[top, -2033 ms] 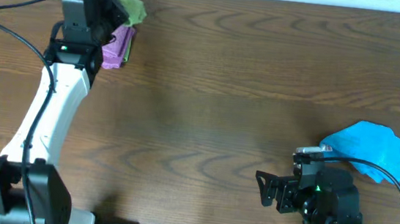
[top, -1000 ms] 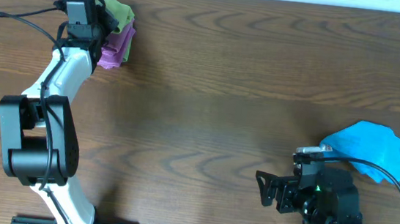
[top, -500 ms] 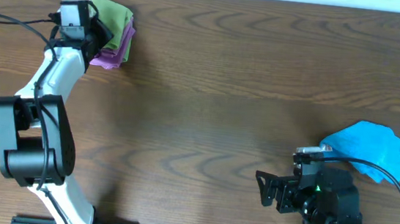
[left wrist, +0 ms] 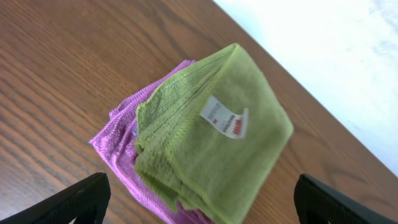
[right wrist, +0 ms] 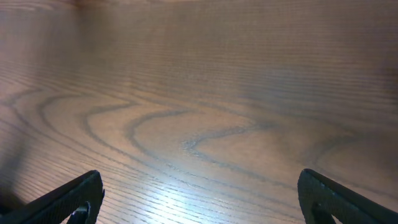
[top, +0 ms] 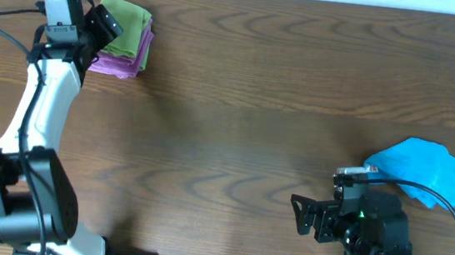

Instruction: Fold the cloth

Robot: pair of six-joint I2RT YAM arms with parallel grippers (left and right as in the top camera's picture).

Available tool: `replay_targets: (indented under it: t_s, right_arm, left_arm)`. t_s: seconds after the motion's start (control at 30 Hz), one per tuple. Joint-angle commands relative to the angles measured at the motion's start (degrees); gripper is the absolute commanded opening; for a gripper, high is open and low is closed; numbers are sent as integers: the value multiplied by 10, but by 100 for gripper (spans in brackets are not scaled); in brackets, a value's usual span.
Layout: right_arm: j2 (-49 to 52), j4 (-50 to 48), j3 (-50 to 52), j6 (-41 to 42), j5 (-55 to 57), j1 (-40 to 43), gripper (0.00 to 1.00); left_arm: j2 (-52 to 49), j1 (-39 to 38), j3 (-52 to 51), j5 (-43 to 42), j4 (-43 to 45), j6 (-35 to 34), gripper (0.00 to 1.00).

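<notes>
The cloth [top: 127,16], lime green and folded into a small rectangle, lies on top of a folded purple cloth [top: 123,59] at the table's far left corner. In the left wrist view the cloth [left wrist: 211,146] shows its white tag [left wrist: 225,117] facing up, and the purple cloth [left wrist: 122,147] peeks out beneath it. My left gripper [top: 104,30] stands open just left of the stack, its fingertips [left wrist: 81,199] wide apart on either side and gripping nothing. My right gripper [top: 306,215] is open over bare wood near the front right, its fingers [right wrist: 68,202] empty.
A crumpled bright blue cloth [top: 421,168] lies at the right, just behind the right arm's base. The table's far edge [left wrist: 323,118] runs close behind the stacked cloths, with a white surface beyond it.
My left gripper has opened, let go of the green cloth and drawn back to the left. The cloth now rests flat on the purple one. The right arm has not moved.
</notes>
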State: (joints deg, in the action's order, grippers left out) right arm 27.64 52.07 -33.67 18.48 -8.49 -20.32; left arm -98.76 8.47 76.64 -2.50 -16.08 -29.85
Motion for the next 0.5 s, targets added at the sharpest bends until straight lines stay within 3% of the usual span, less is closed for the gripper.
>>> replay_targets:
  t_s: [0.0,0.03,0.07,0.1,0.17,0.23,0.33,0.37,0.47]
  right_arm:
    - [-3,1,2,6,1,4,99]
    - [-3,1,2,6,1,4,99]
    - [-3,1,2,6,1,4,99]
    - [-3,1,2,6,1,4,99]
    - [-3,1,2,6,1,4,99]
    - [-3,1,2,6,1,4,99]
    - [-3,1,2,6,1,4,99]
    - [-3,1,2,6,1,4,99]
    - [-3,1,2,6,1,4,99]
  left_arm:
    - [34,3,16,7,-18,12,96]
    - [47,3,16,-4,-36,12,95]
    - [53,2,16,-13,-49,12,83]
    - [62,2,16,-20,-65,17,62]
    - [82,1,16,-20,-118,27,47]
    - [102,1,16,-20,-171,52,53]
    - [135,1,16,-20,-241,84,89]
    - [150,1,16,-20,-264,91,95]
    - [196,1,16,-20,-331,92,95]
